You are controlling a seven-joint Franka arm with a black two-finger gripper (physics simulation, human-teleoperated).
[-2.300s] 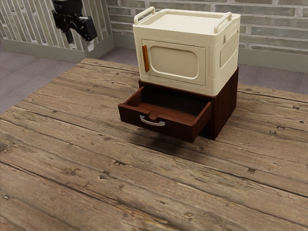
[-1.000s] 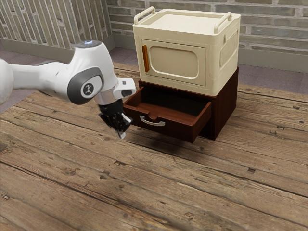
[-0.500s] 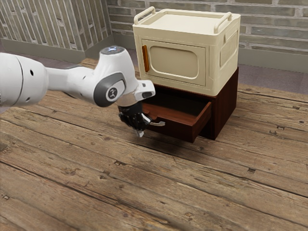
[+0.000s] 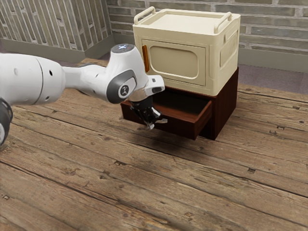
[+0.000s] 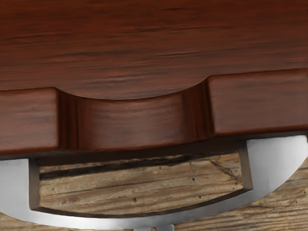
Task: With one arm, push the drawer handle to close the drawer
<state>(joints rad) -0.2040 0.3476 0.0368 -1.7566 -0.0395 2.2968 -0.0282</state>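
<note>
Gripper (image 4: pixel 151 127) closed at the silver handle (image 5: pixel 276 161), mid-frame in the exterior view.
Fingertips sit together by the handle's outer edge; the dark wooden drawer (image 4: pixel 179 127) hangs open beneath the cream cabinet (image 4: pixel 173 62), upper centre.

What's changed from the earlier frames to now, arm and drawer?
The black end effector moved toward the exterior view's right, up to the curved silver metal handle. The dark reddish-brown wooden drawer slid slightly inward; still well open. No grasp or release visible. Unchanged: cream box-shaped cabinet, door shut, on the brown wooden drawer housing.
</note>
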